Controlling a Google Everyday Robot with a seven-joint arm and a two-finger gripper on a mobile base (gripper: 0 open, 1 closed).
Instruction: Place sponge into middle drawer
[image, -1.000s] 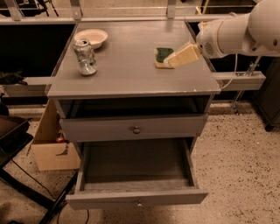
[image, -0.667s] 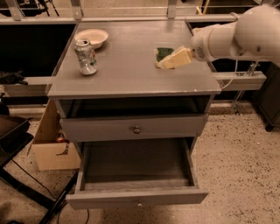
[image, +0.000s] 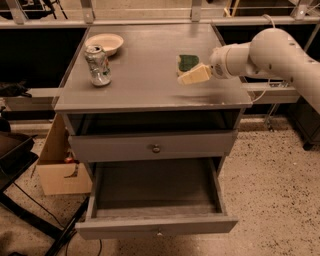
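Note:
The sponge (image: 188, 62), dark green on top with pale foam below, lies on the grey cabinet top (image: 145, 75) toward the right rear. My gripper (image: 194, 75), on the white arm reaching in from the right, is just in front of and beside the sponge, low over the top. The middle drawer (image: 155, 200) stands pulled open below, and its inside holds nothing. The grey knobbed drawer front (image: 152, 146) above it is shut.
A crushed drink can (image: 97, 65) stands at the left of the cabinet top, with a shallow pale bowl (image: 104, 43) behind it. A cardboard box (image: 57, 165) sits on the floor at the left. Dark chair legs (image: 30, 215) reach in at lower left.
The arm has swung left and slightly forward, bringing the gripper from the sponge's right side to just in front of it. The sponge, can and drawer have not moved.

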